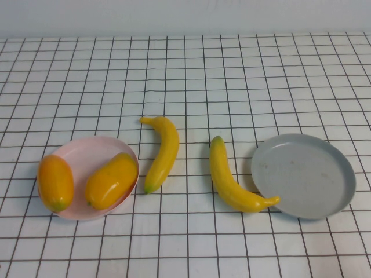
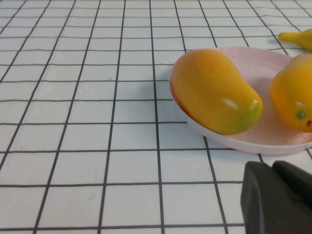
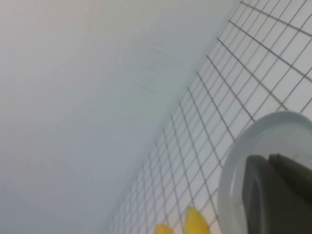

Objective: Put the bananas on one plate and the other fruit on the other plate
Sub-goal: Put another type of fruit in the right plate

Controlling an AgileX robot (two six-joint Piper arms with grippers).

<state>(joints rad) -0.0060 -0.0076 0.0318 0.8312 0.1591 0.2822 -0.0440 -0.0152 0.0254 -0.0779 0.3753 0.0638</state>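
Observation:
Two mango-like fruits (image 1: 55,182) (image 1: 111,180) lie on the pink plate (image 1: 87,152) at the front left. Two bananas lie on the table between the plates: one (image 1: 163,153) beside the pink plate, the other (image 1: 232,184) with its stem end against the rim of the empty grey plate (image 1: 304,175). Neither gripper shows in the high view. My left gripper (image 2: 273,168) is shut and empty, low over the table just short of the pink plate (image 2: 253,63) and the near mango (image 2: 214,90). My right gripper (image 3: 269,161) is shut and empty, in front of the grey plate (image 3: 239,156).
The table is covered by a white cloth with a black grid (image 1: 185,75). A plain white wall (image 3: 73,97) stands behind it. Yellow banana tips (image 3: 197,222) show beyond the grey plate in the right wrist view.

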